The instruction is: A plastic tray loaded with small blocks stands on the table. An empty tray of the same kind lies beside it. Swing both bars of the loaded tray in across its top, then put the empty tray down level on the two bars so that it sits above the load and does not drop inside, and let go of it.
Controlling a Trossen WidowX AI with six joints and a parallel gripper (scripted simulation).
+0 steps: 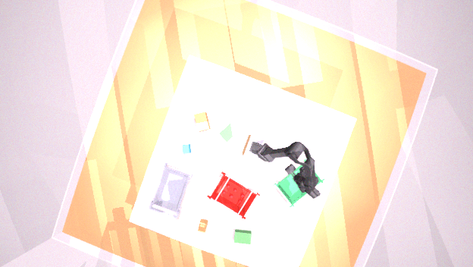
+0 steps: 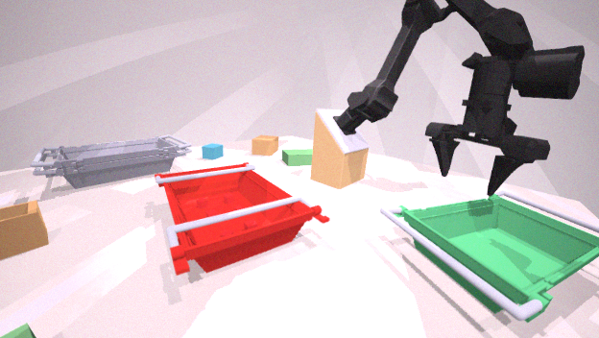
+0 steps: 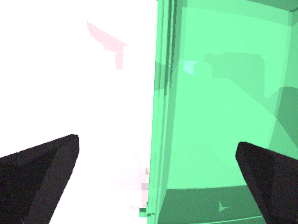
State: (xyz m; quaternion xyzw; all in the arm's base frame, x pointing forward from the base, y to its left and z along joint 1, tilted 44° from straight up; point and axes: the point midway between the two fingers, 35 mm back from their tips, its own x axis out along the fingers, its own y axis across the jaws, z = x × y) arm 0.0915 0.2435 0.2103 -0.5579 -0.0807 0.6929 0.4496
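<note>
The loaded red tray (image 1: 226,194) (image 2: 250,250) stands upright with small red blocks (image 2: 203,202) inside. One wire bar (image 1: 222,186) (image 2: 206,175) and the other wire bar (image 1: 247,202) (image 2: 235,215) both lie across its top, apart from each other. The empty green tray (image 1: 289,187) (image 2: 504,245) (image 3: 215,125) stands upright to its right, its bars (image 2: 451,264) swung outward. My gripper (image 2: 467,184) (image 3: 161,147) is open and empty above the green tray, its fingers on either side of one tray wall in the wrist view. The arm hides part of the green tray in the top view.
A grey tray (image 2: 120,165) with bars stands left of the red one. An orange wedge-topped block (image 2: 326,158) stands behind, by the arm's base. A blue cube (image 1: 186,149) (image 2: 212,151), an orange block (image 2: 265,145), green blocks (image 1: 242,237) (image 2: 297,157) and a brown box (image 1: 203,225) (image 2: 24,235) stand around.
</note>
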